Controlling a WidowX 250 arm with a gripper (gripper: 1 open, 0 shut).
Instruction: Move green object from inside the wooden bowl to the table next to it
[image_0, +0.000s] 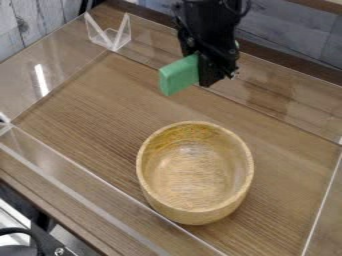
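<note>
Green object (179, 75) airborne beyond wooden bowl (195, 171), path unobstructed.

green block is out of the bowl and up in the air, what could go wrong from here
1. The gripper pinches the green block around its middle, but it may still swing or slip and drop.
2. It hangs well above the table; released from there it could bounce, perhaps back into the wooden bowl.
3. The clear acrylic wall stands close behind the arm, so a wide move might strike it.
</note>
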